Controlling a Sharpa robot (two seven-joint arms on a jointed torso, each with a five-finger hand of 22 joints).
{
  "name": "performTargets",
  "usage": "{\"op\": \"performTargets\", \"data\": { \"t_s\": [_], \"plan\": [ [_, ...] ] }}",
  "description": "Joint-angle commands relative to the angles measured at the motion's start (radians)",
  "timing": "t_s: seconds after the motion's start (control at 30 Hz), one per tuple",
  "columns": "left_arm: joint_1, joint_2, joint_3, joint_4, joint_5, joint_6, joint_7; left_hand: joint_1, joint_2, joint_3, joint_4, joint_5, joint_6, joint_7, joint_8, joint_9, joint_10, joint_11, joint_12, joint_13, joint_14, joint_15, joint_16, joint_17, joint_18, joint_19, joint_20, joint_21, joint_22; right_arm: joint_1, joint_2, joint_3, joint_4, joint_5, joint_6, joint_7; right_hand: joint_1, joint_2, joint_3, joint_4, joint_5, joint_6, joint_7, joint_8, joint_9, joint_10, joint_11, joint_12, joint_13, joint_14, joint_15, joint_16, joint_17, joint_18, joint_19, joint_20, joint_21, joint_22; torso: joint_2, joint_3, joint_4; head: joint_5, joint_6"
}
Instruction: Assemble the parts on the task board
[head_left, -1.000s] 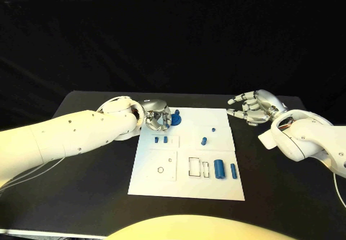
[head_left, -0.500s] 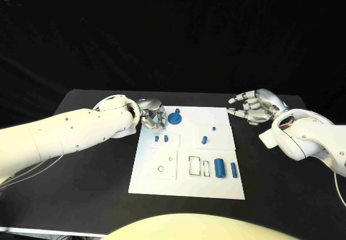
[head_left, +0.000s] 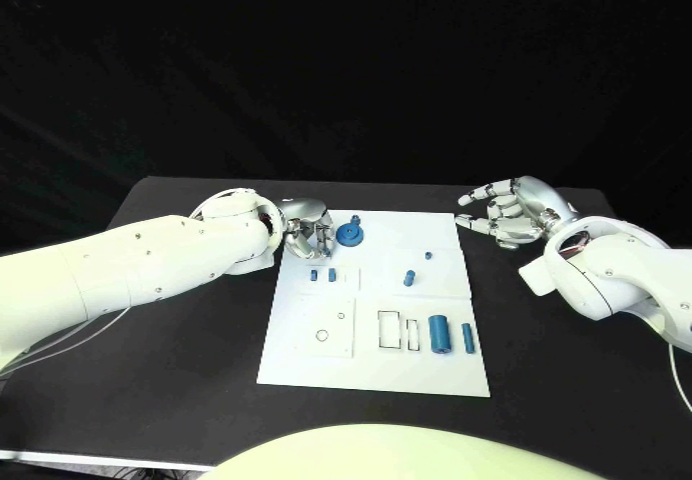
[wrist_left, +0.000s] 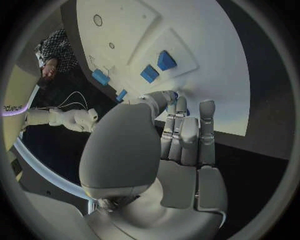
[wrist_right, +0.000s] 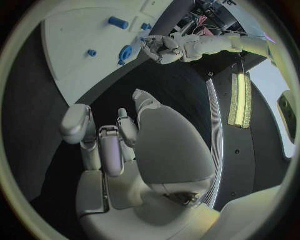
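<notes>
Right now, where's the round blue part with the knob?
Head view: the round blue part stands at the task board's far-left corner, just beside the left hand's fingertips.

The left hand (head_left: 303, 238) is covering the task board's (head_left: 378, 370) far left corner in the head view, so whatever is lying under its fingers is staying unseen. Just beside those fingers, the round blue part (head_left: 351, 236) is plain to see as a disc with a knob, and whether the fingertips are touching it is not showing. In the left wrist view, the palm (wrist_left: 128, 150) is blocking the board (wrist_left: 206, 65) beneath it, and a blue part (wrist_left: 175, 95) is peeking out at the fingertips, mostly hidden. The right hand's (head_left: 508, 213) palm side is facing away, so its inner surface is staying out of sight.
</notes>
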Motion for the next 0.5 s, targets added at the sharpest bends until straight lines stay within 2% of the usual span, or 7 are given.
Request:
{"op": "performTargets", "data": {
  "t_s": [0.03, 0.5],
  "plan": [
    [0.0, 0.003, 0.0, 0.0, 0.006, 0.027, 0.003, -0.012, 0.001, 0.001, -0.007, 0.0, 0.009, 0.001, -0.006, 0.001, 0.008, 0.001, -0.004, -0.001, -0.002, 0.005, 0.0, -0.001, 0.0, -0.006, 0.002, 0.003, -0.001, -0.001, 0.0, 0.0, 0.001, -0.005, 0.009, 0.007, -0.003, -0.008, 0.007, 0.0, 0.003, -0.007, -0.002, 0.005, -0.001, 0.0, -0.001, -0.003, -0.001, 0.058, -0.007, -0.004, 0.078, 0.007, -0.005, 0.001, -0.003, -0.001, 0.0, 0.0005, 0.0001, -0.001, -0.001],
    [-0.001, 0.013, -0.005, -0.011, 0.014, 0.036, 0.012, -0.013, 0.0, 0.002, -0.008, -0.001, 0.01, 0.001, -0.007, 0.002, 0.01, 0.001, -0.007, -0.001, -0.002, 0.005, 0.0, -0.002, 0.0, -0.008, 0.002, 0.002, -0.002, -0.001, 0.002, 0.0, 0.001, -0.007, 0.007, 0.007, -0.005, -0.01, 0.01, 0.0, 0.003, -0.007, -0.002, 0.007, -0.002, -0.001, -0.001, -0.004, -0.004, 0.058, -0.008, -0.006, 0.075, 0.008, -0.006, 0.0, -0.008, -0.004, 0.001, -0.0002, -0.0006, -0.005, -0.003]
  ]
}}
